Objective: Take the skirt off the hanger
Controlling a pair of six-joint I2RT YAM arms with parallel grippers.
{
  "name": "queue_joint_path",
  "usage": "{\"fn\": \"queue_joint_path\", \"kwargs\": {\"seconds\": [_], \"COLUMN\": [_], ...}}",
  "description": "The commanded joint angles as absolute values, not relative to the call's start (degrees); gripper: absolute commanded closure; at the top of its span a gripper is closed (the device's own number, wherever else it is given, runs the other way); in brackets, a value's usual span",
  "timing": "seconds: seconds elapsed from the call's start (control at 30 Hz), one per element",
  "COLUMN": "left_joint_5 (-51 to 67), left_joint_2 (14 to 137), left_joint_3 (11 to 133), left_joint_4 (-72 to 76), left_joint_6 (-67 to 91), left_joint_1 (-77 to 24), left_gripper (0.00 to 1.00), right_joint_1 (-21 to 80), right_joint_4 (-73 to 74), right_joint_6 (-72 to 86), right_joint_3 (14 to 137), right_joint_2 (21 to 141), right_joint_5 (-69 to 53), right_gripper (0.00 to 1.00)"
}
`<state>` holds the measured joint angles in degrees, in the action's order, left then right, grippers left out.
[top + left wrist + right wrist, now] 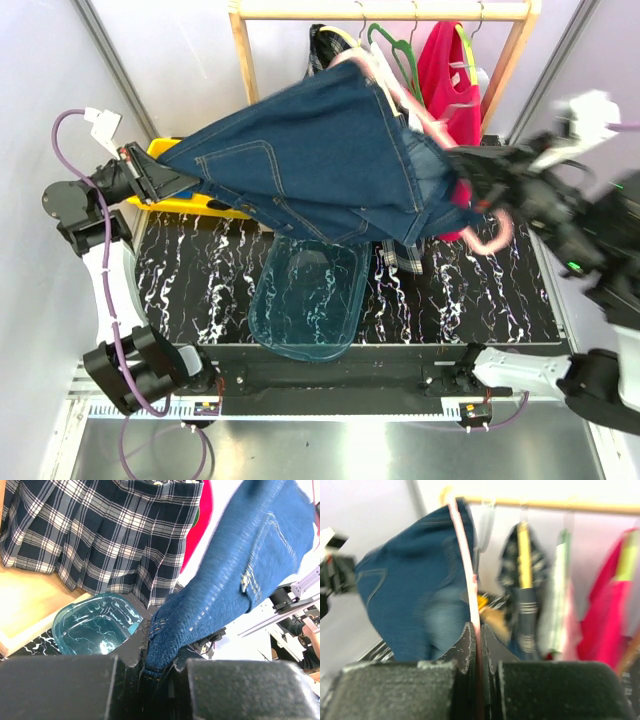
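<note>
A blue denim skirt (330,160) stretches across the middle of the top view, above the table. My left gripper (160,178) is shut on the skirt's left corner, and the left wrist view shows the denim (235,575) pinched between its jaws. A pink hanger (495,235) runs through the skirt's right side. My right gripper (478,185) is shut on the hanger, seen as a thin pink bar (465,560) between its jaws in the right wrist view, with the denim (410,595) hanging to its left. The right arm is blurred.
A wooden clothes rail (385,10) at the back carries a plaid skirt (100,535), a red garment (445,70) and a green hanger (395,50). A clear blue tray (305,300) lies on the black marbled table (460,290). A yellow bin (175,205) sits behind my left gripper.
</note>
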<state>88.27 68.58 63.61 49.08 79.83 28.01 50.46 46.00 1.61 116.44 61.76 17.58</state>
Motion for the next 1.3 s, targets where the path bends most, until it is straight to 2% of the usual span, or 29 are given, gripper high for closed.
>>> {"fn": "queue_joint_path", "kwargs": {"seconds": [0.0, 0.13, 0.2, 0.4, 0.5, 0.57, 0.6, 0.63, 0.77, 0.9, 0.97, 1.0, 1.07, 1.17, 1.2, 1.23, 1.27], "left_joint_5": [96.8, 96.5, 96.2, 86.8, 84.1, 82.5, 80.5, 79.8, 80.1, 79.0, 77.8, 75.6, 72.4, 68.6, 67.6, 66.8, 64.8], "left_joint_2": [67.1, 63.8, 62.3, 65.9, 67.0, 66.9, 67.0, 67.0, 67.0, 65.1, 64.6, 64.7, 65.7, 67.7, 69.2, 70.0, 71.0], "left_joint_3": [62.6, 63.4, 64.8, 67.2, 67.8, 74.1, 77.3, 80.5, 83.0, 74.1, 69.8, 68.9, 66.5, 65.0, 65.1, 65.8, 68.3], "left_joint_4": [52.2, 52.2, 50.4, 44.4, 32.9, 15.7, -1.1, -6.5, -9.1, -13.1, -19.3, -28.7, -37.3, -45.9, -48.3, -49.5, -50.6], "left_joint_6": [79.9, 80.2, 79.4, 78.6, 68.8, 55.1, 48.3, 38.8, 38.9, 36.7, 28.4, 23.8, 10.9, 1.6, -1.1, -2.2, -3.1], "left_joint_1": [29.8, 24.1, 17.3, 2.3, -3.0, -6.2, -7.3, -9.1, -9.7, -12.3, -12.8, -12.8, -12.8, -12.8, -12.8, -12.8, -12.8], "left_gripper": [1.00, 1.00, 1.00, 1.00, 1.00, 1.00, 1.00, 1.00, 1.00, 0.98, 0.99, 0.99, 0.99, 0.77, 0.63, 0.55, 0.41], "right_joint_1": [49.0, 49.0, 49.0, 49.1, 49.0, 49.0, 49.0, 49.0, 49.0, 49.0, 49.0, 49.0, 49.0, 49.0, 49.0, 49.0, 49.0], "right_joint_4": [35.3, 34.7, 34.7, 34.8, 35.1, 35.1, 35.2, 35.3, 35.6, 35.7, 35.7, 35.7, 35.9, 36.4, 36.5, 36.7, 36.9], "right_joint_6": [-5.7, -5.5, -4.6, -1.7, -0.4, 1.8, 2.0, 2.5, 3.2, 3.3, 3.5, 3.7, 3.9, 4.7, 5.0, 4.9, 4.9], "right_joint_3": [117.8, 114.2, 113.7, 111.5, 110.4, 109.7, 109.1, 108.7, 107.7, 108.5, 109.4, 109.8, 110.4, 111.0, 111.1, 111.2, 111.2], "right_joint_2": [52.6, 51.2, 51.2, 51.9, 51.7, 51.2, 50.5, 50.5, 50.0, 50.9, 51.1, 51.3, 51.2, 51.0, 50.9, 51.1, 51.1], "right_joint_5": [37.9, 38.8, 38.4, 35.9, 34.5, 34.1, 33.9, 34.0, 34.0, 33.2, 32.7, 32.5, 32.0, 30.9, 30.7, 30.4, 30.1], "right_gripper": [1.00, 1.00, 1.00, 1.00, 1.00, 1.00, 1.00, 1.00, 1.00, 1.00, 1.00, 1.00, 1.00, 1.00, 1.00, 1.00, 1.00]}}
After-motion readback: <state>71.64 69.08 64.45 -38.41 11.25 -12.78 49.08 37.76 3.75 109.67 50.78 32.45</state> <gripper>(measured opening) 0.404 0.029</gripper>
